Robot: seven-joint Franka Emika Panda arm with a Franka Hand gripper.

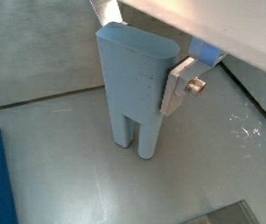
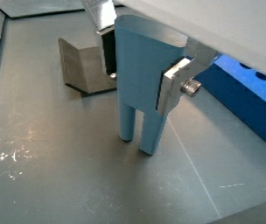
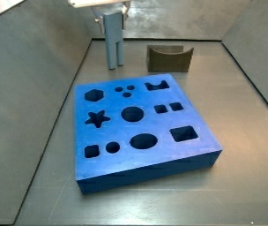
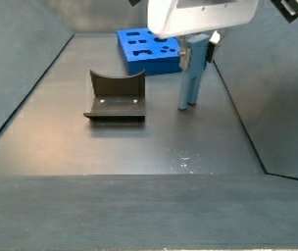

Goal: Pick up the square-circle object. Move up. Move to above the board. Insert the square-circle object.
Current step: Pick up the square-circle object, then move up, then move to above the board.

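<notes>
While on floor (image 1: 53, 179), slab (image 1: 129, 96) in gripper (image 1: 143, 51)

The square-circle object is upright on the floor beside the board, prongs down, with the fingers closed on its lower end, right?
Not quite: the gripper has its fingers on the upper end of the square-circle object, as both wrist views show. It does stand upright, prongs down, beside the board.

You saw the gripper (image 2: 136, 45): flat silver finger plates, a round screw, under a white housing.
</notes>
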